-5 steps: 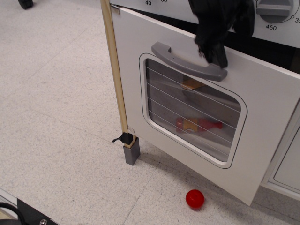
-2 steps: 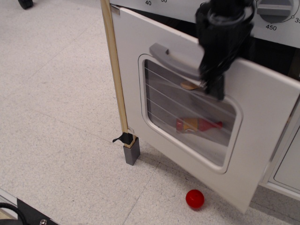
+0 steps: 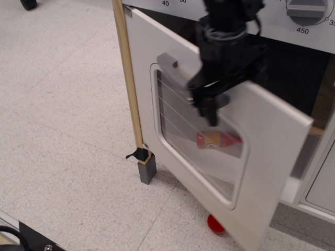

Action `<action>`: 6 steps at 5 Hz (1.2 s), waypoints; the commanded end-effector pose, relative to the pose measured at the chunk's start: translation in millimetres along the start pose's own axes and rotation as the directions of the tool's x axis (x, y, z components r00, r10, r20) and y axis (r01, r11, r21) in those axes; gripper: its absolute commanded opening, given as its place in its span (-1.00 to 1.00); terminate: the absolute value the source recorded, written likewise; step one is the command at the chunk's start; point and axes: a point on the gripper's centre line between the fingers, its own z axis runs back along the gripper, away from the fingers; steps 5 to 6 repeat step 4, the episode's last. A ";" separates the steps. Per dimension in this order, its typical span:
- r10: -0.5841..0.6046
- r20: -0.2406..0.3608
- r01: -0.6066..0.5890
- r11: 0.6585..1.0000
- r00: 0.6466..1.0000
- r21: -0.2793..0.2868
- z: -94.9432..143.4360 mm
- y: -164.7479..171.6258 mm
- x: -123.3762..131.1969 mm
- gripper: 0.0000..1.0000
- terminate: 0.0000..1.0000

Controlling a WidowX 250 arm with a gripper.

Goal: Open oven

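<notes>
The white toy oven's door (image 3: 264, 157), with its wire-rack window (image 3: 178, 125), stands swung well out from the oven body, hinged at its left edge. Dark oven interior (image 3: 293, 78) shows behind it. The grey temperature dial (image 3: 306, 10) is at the top right. My black gripper (image 3: 207, 107) reaches down from above and sits over the right part of the grey bar handle (image 3: 168, 61). Its fingers look closed around the bar, which is hidden there. Only the handle's left end and the tip of its right end show.
A red and yellow toy (image 3: 217, 139) shows through the window. A red ball (image 3: 213, 223) lies on the floor, partly under the door's lower edge. A wooden post (image 3: 128, 78) on a grey foot (image 3: 147, 170) stands at the hinge side. A white panelled cabinet door (image 3: 322, 191) is at the right.
The door has swung further open toward the left, and my gripper has moved left and down with the handle. The door's lower edge now covers part of the red ball.
</notes>
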 end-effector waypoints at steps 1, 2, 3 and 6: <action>-0.403 0.102 0.393 0.914 0.910 0.099 18.5 67.0 34.1 1.00 -1.00; -0.532 0.106 0.515 0.844 0.840 0.154 20.4 94.8 51.4 1.00 -1.00; -0.614 0.105 0.595 0.786 0.782 0.166 25.1 118.9 76.0 1.00 -1.00; -0.665 0.087 0.642 0.741 0.742 0.197 31.9 135.5 100.0 1.00 1.00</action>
